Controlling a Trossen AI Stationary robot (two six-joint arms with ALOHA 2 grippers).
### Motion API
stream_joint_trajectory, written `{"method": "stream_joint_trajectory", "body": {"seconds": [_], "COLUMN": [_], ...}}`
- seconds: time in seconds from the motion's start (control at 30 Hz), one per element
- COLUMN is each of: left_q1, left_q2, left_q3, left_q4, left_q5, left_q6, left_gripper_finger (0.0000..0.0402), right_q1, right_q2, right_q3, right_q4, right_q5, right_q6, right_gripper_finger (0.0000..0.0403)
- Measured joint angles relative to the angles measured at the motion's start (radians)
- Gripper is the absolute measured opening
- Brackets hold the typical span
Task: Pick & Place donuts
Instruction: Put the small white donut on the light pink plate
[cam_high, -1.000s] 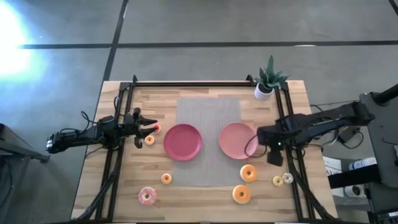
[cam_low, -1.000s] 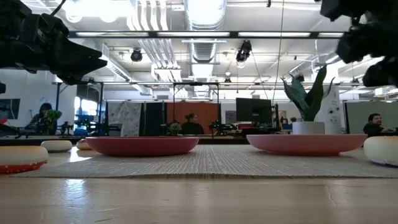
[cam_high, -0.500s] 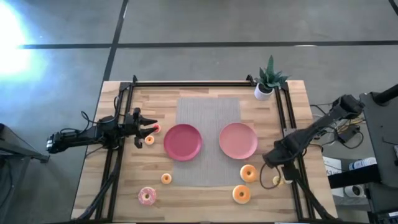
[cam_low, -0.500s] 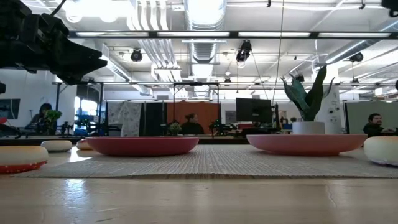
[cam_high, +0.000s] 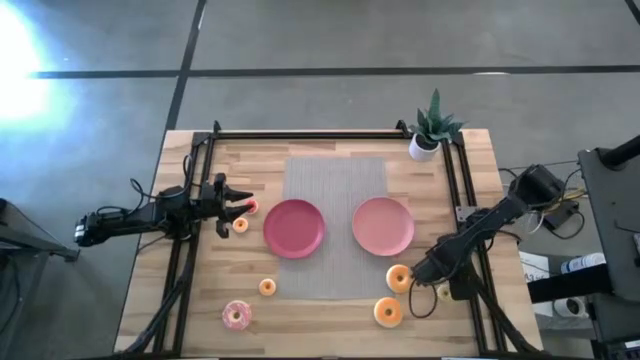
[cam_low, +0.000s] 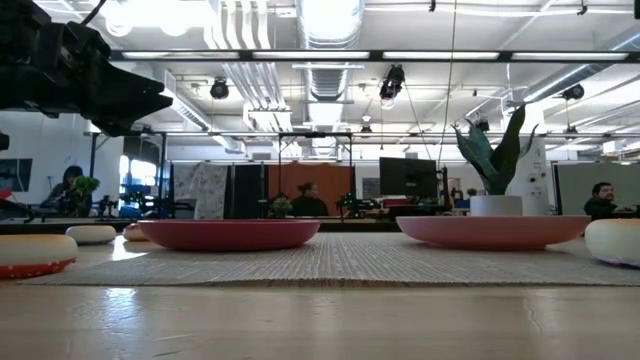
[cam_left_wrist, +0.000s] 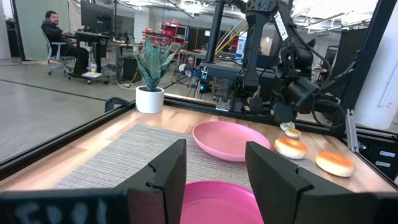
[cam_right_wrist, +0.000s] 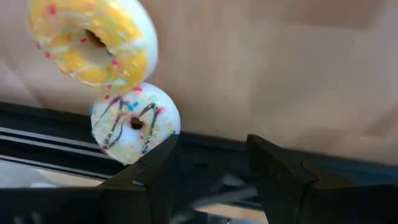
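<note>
Yellow donut (cam_right_wrist: 93, 40) cut off by edge; right arm (cam_high: 425, 277) hides small white donut

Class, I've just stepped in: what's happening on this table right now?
A two-armed robot is sorting toy donuts. The right gripper, jaws open and holding nothing, is low over the table's right front corner, beside an orange donut and close to a small yellow donut and a white donut. The left gripper waits at the left edge, jaws open, by a small orange donut. Both pink plates hold no donuts; other donuts lie along the front.
</note>
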Motion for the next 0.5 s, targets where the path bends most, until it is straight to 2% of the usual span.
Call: {"method": "stream_joint_trajectory", "body": {"seconds": [0.17,0.5], "left_q1": [0.000,0.000], "left_q2": [0.000,0.000], "left_q3": [0.000,0.000], "left_q4": [0.000,0.000], "left_q5": [0.000,0.000], "left_q6": [0.000,0.000], "left_gripper_finger": [0.0139,0.0139], "right_q1": [0.003,0.017], "right_q2": [-0.006,-0.143], "right_q3": [0.000,0.000], "right_q4": [0.001,0.022], "right_q5": [-0.011,-0.062], "right_q6": [0.009,0.111], "right_gripper_finger": [0.0178,0.0178]}}
